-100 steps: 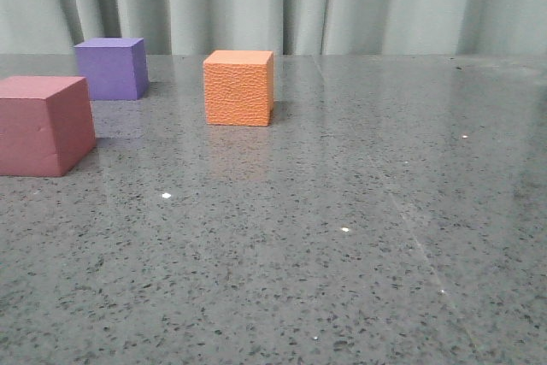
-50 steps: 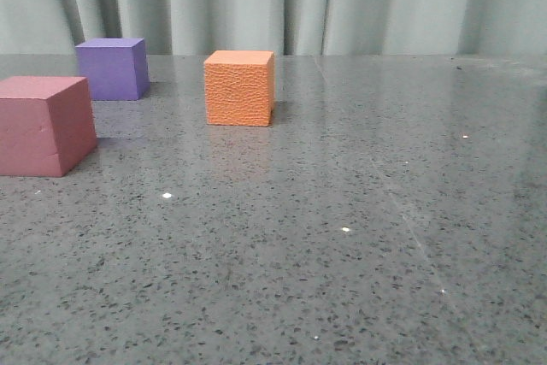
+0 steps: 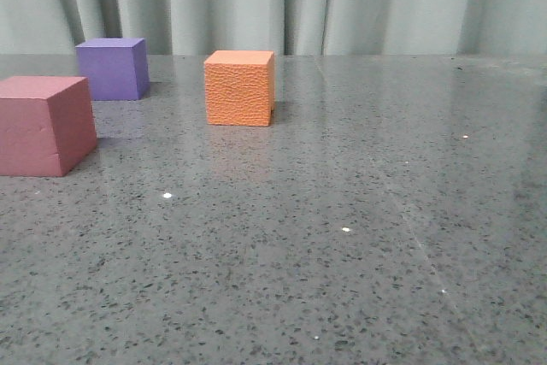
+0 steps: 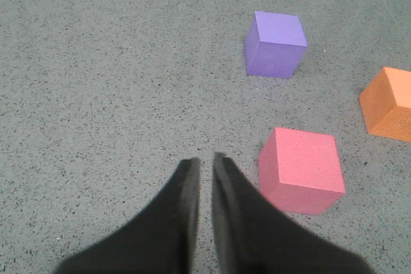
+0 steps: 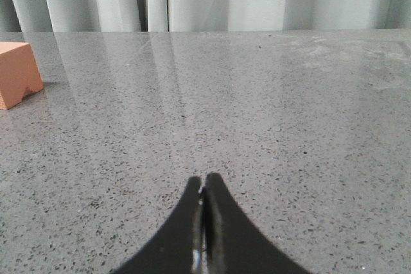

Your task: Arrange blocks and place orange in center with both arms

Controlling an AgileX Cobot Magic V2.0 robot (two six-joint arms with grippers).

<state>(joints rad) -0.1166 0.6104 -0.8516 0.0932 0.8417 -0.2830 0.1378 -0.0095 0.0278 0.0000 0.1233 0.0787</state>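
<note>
In the front view the orange cube (image 3: 239,88) with a pebbled surface stands at the back, left of the middle. The purple cube (image 3: 111,68) stands further back on the left. The pink-red cube (image 3: 44,126) is nearest, at the left edge. No gripper shows in the front view. In the left wrist view my left gripper (image 4: 205,160) hovers over bare table, empty, its jaws a narrow gap apart. The pink-red cube (image 4: 302,169) sits just beside it, with the purple cube (image 4: 275,44) and orange cube (image 4: 390,104) beyond. My right gripper (image 5: 203,179) is shut and empty, with the orange cube (image 5: 17,72) far off.
The grey speckled table (image 3: 359,211) stretches wide to the right of the cubes. A pale pleated curtain (image 3: 342,2) hangs behind the table's far edge.
</note>
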